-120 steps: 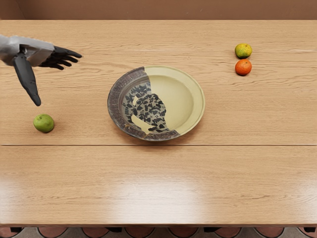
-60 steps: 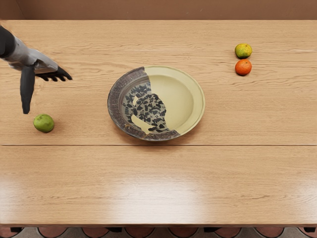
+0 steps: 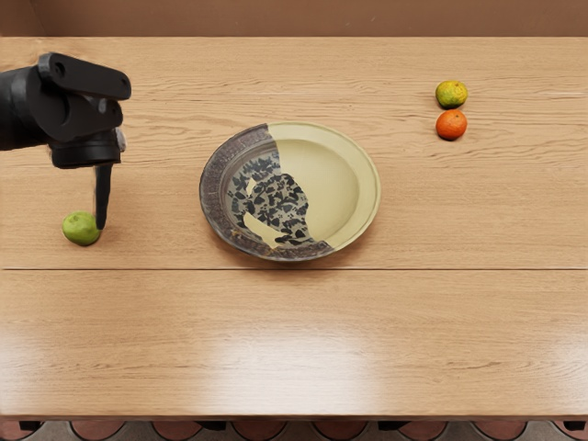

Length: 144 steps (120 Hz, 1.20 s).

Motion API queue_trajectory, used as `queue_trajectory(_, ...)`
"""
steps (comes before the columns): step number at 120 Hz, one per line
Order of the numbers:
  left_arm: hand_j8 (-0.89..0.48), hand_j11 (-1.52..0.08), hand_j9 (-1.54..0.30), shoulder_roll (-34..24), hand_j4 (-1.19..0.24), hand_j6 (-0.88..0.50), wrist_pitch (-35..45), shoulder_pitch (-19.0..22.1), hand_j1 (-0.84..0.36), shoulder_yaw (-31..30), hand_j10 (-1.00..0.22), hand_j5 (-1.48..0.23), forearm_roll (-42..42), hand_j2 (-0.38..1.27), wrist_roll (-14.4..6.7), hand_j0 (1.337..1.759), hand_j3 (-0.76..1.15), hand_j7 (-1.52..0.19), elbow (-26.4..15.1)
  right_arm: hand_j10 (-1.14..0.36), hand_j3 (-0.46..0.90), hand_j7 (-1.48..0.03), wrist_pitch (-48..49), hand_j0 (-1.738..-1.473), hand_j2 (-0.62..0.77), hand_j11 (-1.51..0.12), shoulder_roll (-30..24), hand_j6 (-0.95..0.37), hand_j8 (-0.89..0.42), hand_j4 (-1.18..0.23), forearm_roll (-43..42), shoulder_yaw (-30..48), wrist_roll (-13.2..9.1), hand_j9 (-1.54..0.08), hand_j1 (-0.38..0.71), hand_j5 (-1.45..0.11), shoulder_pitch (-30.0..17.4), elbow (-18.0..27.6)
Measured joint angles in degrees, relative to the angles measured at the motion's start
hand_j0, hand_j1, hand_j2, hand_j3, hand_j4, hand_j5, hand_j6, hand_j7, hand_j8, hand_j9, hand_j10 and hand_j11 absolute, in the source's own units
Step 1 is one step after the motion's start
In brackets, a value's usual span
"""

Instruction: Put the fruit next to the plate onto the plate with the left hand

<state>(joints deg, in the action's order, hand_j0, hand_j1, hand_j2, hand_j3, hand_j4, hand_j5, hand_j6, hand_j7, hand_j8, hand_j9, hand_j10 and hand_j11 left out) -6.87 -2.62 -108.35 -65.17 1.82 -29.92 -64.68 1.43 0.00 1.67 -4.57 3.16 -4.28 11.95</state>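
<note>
Head view: my left hand (image 3: 81,115) came in from the table's left edge and hung above the wood, just behind the green fruit (image 3: 79,230). One dark finger (image 3: 102,196) pointed straight down, and its tip overlapped the fruit's right side. I could not tell whether it touched. The hand was loose and gripped nothing.

The fruit sat on the table (image 3: 294,340) near the left edge, about midway between the far and near edges. It was small, round and lime green, with a paler sheen on top.

The plate (image 3: 213,188) lay at the middle of the table, well apart from the fruit, with bare wood between them. Its right part was pale yellow. Its left part was grey-rimmed with a dark leafy pattern.

Toward the far right corner a yellow-green fruit (image 3: 451,94) and an orange fruit (image 3: 451,124) stood just beside each other. The near half of the table was open wood up to its edge.
</note>
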Motion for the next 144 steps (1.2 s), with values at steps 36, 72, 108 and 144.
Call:
queue_trajectory(36, 0.00, 0.00, 0.00, 0.3, 0.00, 0.00, 6.1, 4.3, 0.35, -5.2, 0.00, 0.00, 0.1, 0.00, 9.1, 1.658, 0.00, 0.00, -0.1, -0.02, 0.00, -0.03, 0.0, -1.658, 0.00, -0.03, 0.0, -0.02, -0.02, -0.02, 0.0, 0.0, 0.0, -0.03, -0.32, -0.03, 0.0, 0.0)
queue_trajectory(72, 0.00, 0.00, 0.00, -3.1, 0.00, 0.00, 6.3, 3.6, 0.35, -9.2, 0.00, 0.00, 1.2, 0.00, 13.5, 1.658, 0.00, 0.00, -5.5, -0.02, 0.00, -0.03, 0.0, -1.658, 0.00, -0.03, 0.0, -0.02, -0.02, -0.02, 0.0, 0.0, 0.0, -0.03, -0.32, -0.03, 0.0, 0.0)
queue_trajectory(108, 0.00, 0.00, 0.00, -5.6, 0.00, 0.00, 6.6, 3.8, 0.35, -12.8, 0.00, 0.00, 11.7, 0.00, 21.9, 1.658, 0.00, 0.00, -7.9, -0.02, 0.00, -0.03, 0.0, -1.658, 0.00, -0.03, 0.0, -0.02, -0.02, -0.02, 0.0, 0.0, 0.0, -0.03, -0.32, -0.03, 0.0, 0.0)
queue_trajectory(144, -0.06, -0.08, -0.08, -5.9, -0.06, -0.06, 8.0, 4.2, 0.28, -14.9, -0.06, -0.08, 15.6, 0.01, 22.5, 1.658, 0.00, -0.08, -7.6, -0.02, 0.00, -0.03, 0.0, -1.658, 0.00, -0.03, 0.0, -0.02, -0.02, -0.02, 0.0, 0.0, 0.0, -0.03, -0.32, -0.03, 0.0, 0.0)
